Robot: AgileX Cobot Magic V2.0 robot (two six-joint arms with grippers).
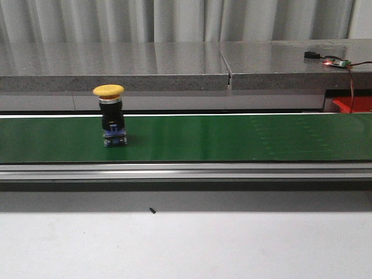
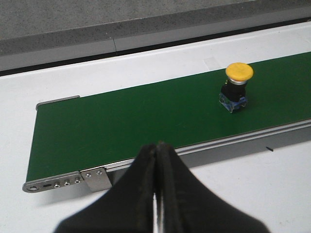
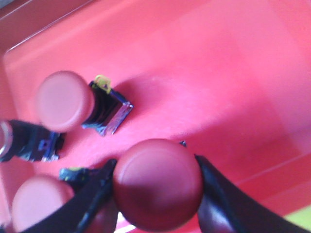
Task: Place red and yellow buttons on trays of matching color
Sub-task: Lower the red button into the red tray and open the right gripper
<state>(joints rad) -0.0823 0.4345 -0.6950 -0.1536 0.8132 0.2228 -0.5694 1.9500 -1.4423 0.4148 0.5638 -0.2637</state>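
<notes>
A yellow button [image 1: 108, 90] with a black body stands upright on the green conveyor belt [image 1: 232, 139], left of centre; the left wrist view shows this yellow button [image 2: 239, 72] too. My left gripper [image 2: 156, 148] is shut and empty, hovering over the belt's near edge, well apart from it. My right gripper [image 3: 155, 174] is shut on a red button [image 3: 158, 183] above the red tray [image 3: 218, 73]. Other red buttons lie on that tray: one [image 3: 63, 101] on its side, one [image 3: 36, 206] low at the frame edge. Neither arm shows in the front view. No yellow tray is in view.
A grey stone ledge [image 1: 174, 64] runs behind the belt, with a small circuit board and wires [image 1: 337, 62] at its right end. A corner of the red tray [image 1: 354, 104] peeks in at the far right. A white table [image 1: 186, 244] lies in front of the belt's metal rail [image 1: 186, 171].
</notes>
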